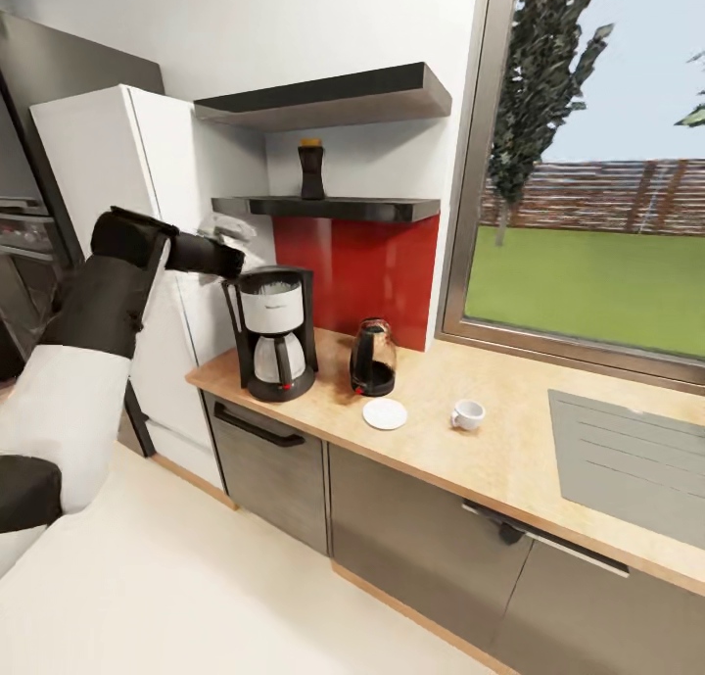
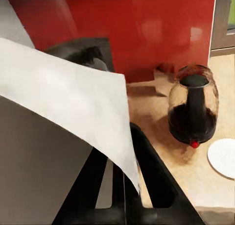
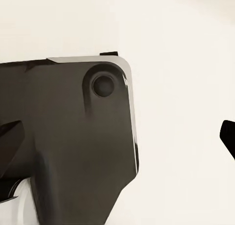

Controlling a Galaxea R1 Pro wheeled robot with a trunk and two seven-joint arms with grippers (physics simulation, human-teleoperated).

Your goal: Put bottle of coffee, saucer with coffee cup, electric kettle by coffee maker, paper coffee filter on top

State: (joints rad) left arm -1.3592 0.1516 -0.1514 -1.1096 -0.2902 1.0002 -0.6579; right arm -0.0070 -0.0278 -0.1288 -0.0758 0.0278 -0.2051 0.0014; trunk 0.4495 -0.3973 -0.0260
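left hand [image 1: 233,244] sat clamped on the paper filter [image 2: 73,107], held just above and beside the coffee maker [image 1: 275,332]. its open top lay below and toward the kettle [image 1: 373,359]. right hand's state could not be told.

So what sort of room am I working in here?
A home kitchen, by the look of it: a long light-wood countertop over dark grey cabinets, a tall white cupboard, and a black drip coffee maker.
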